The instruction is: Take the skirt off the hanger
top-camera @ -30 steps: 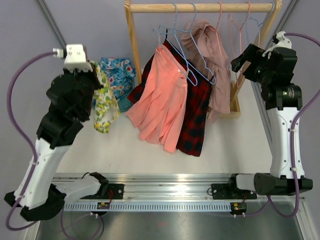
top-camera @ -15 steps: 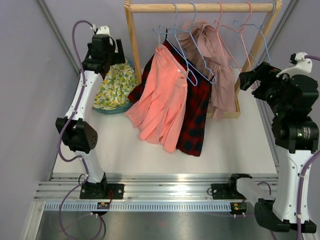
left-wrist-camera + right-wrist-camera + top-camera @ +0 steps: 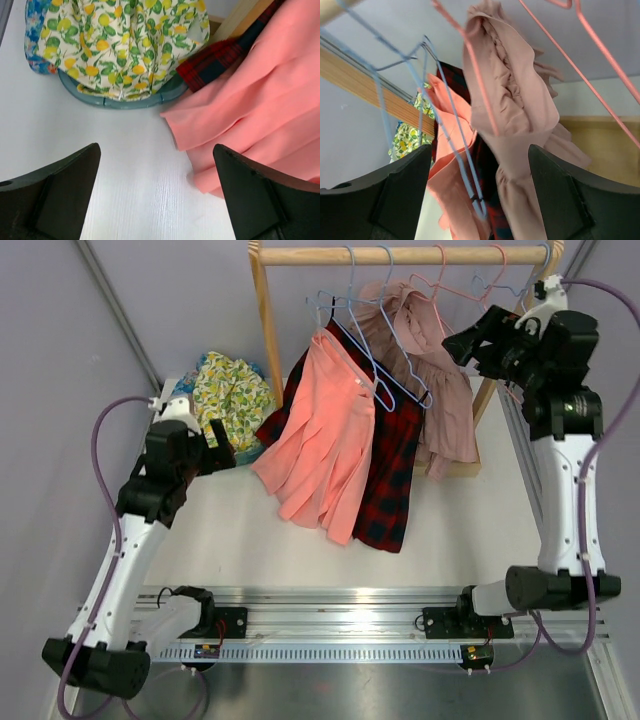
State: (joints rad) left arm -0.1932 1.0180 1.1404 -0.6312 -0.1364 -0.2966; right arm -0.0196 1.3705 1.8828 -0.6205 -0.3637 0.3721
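Three skirts hang on the wooden rack (image 3: pixel 400 255): a coral one (image 3: pixel 325 445) and a red plaid one (image 3: pixel 395 475) on blue hangers (image 3: pixel 385 360), and a dusty pink one (image 3: pixel 440 400) on a pink hanger (image 3: pixel 447 285). My right gripper (image 3: pixel 460 345) is open, high at the rack, just right of the dusty pink skirt's top (image 3: pixel 515 100); that skirt shows beyond its jaws (image 3: pixel 479 160), not between them. My left gripper (image 3: pixel 222 445) is open and empty over the table (image 3: pixel 156 165), left of the coral hem (image 3: pixel 250 125).
A teal basket (image 3: pixel 130 102) at the back left holds a lemon-print garment (image 3: pixel 230 390) over a blue floral one (image 3: pixel 37 30). The rack's left post (image 3: pixel 265 330) stands beside it. Empty pink hangers (image 3: pixel 490 285) hang near my right gripper.
My left gripper let go of the lemon-print garment into the basket, then moved down. My right gripper swung up and left to the dusty pink skirt.
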